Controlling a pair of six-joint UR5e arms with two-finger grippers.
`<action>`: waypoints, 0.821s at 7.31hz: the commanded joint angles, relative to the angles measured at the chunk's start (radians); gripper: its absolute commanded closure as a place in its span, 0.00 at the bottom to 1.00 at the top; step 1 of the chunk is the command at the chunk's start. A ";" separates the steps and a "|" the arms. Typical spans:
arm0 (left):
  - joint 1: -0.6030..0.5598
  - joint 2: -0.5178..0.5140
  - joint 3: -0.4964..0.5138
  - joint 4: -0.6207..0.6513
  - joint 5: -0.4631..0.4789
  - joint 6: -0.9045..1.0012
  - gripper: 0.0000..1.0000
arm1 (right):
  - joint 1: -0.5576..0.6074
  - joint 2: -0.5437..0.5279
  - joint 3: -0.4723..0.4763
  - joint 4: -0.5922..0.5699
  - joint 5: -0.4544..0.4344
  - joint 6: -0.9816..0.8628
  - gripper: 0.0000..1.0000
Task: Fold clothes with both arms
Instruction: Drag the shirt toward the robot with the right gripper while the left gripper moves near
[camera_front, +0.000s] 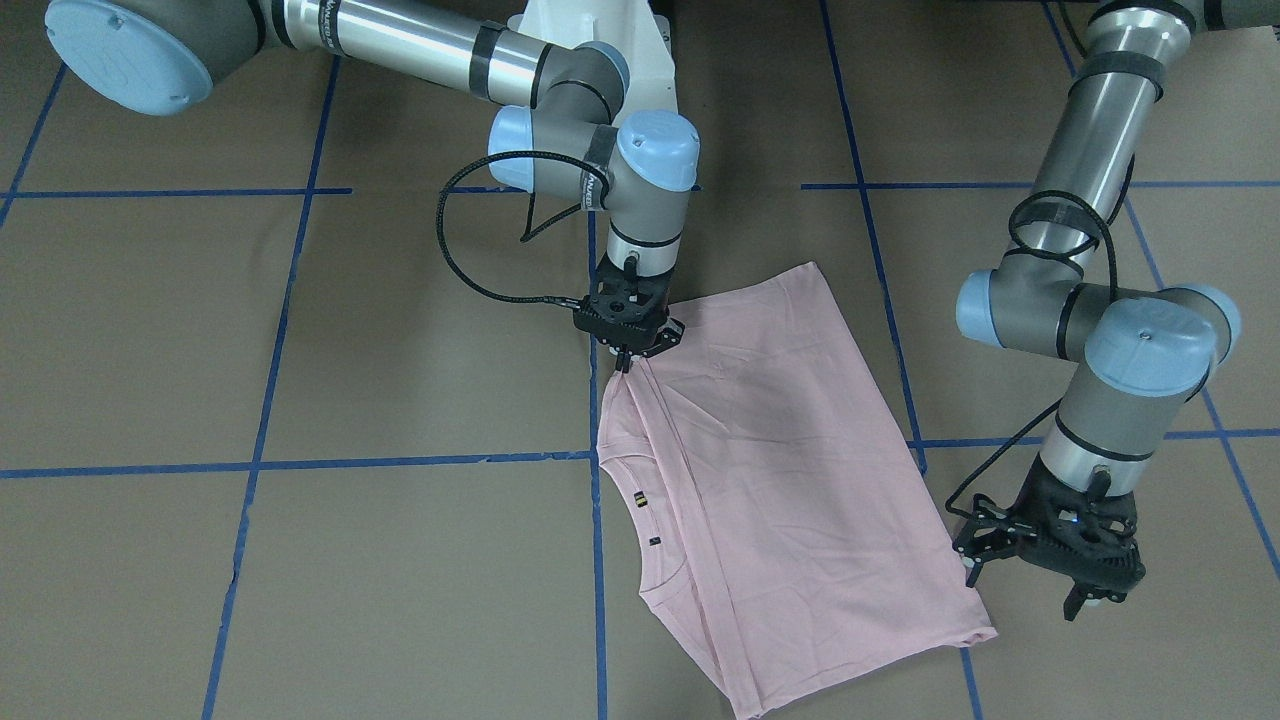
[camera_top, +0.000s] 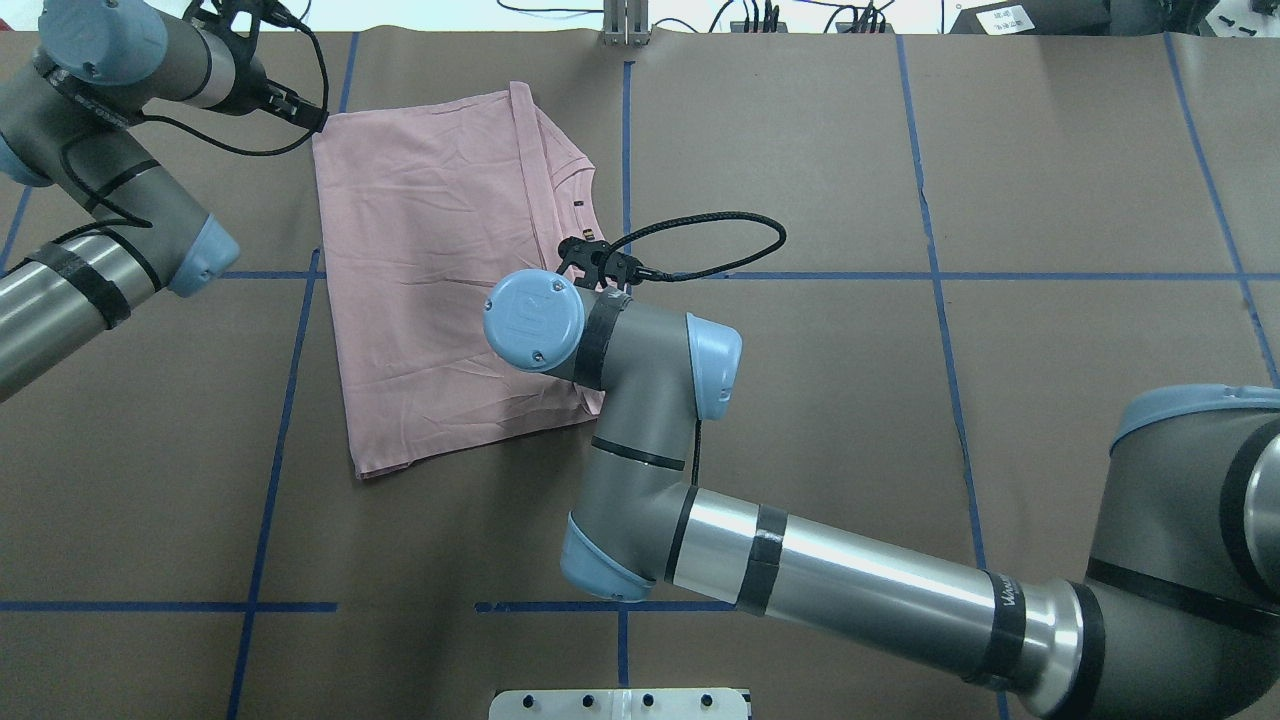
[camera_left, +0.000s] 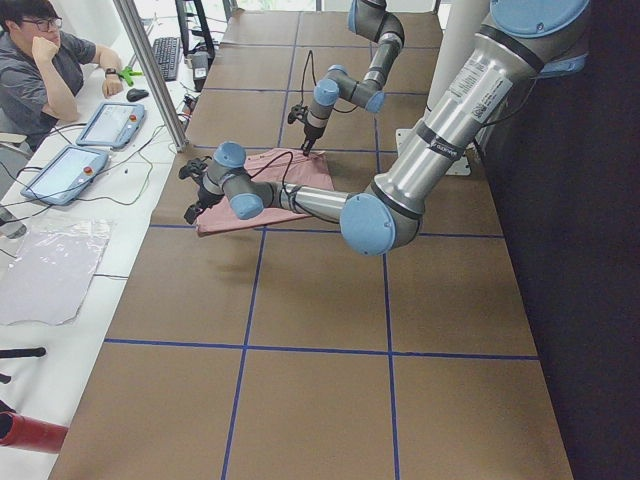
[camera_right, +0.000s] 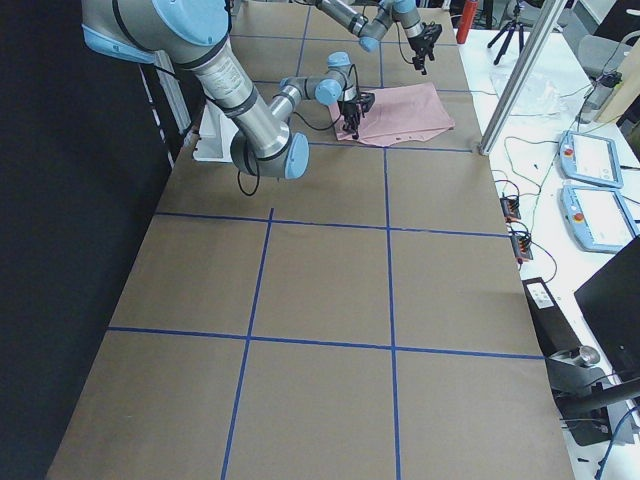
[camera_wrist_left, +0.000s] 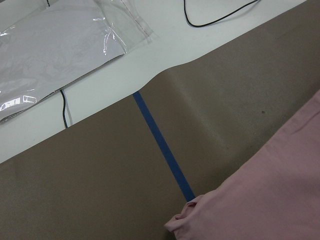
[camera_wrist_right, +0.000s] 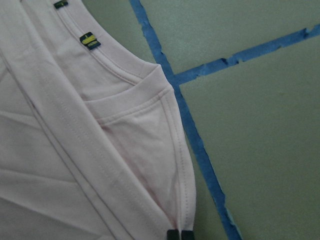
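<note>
now | right tool (camera_front: 628, 360) clenched on t-shirt (camera_front: 780, 480) edge: wrist view shows, overhead hides | left tool (camera_front: 1020, 595) released, just beside it

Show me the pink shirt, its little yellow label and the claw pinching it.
T-shirt (camera_front: 800, 470): front-facing view, middle of the fabric.
yellow label (camera_front: 639, 497): front-facing view, label's centre.
right gripper (camera_front: 627, 364): front-facing view, between its fingertips.

Bare table (camera_top: 1050, 400) lies wide open on the robot's right. The right arm (camera_top: 650, 400) stretches over the shirt (camera_top: 430, 300) at its near corner; the left gripper (camera_front: 1020, 595) hangs just beside its far corner.
</note>
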 joint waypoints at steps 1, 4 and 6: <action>0.002 0.004 -0.015 0.003 -0.002 -0.001 0.00 | -0.022 -0.165 0.271 -0.081 -0.018 0.002 1.00; 0.019 0.016 -0.066 0.018 -0.003 -0.005 0.00 | -0.235 -0.414 0.650 -0.199 -0.211 0.114 1.00; 0.056 0.018 -0.115 0.020 -0.059 -0.113 0.00 | -0.289 -0.433 0.689 -0.235 -0.267 0.145 1.00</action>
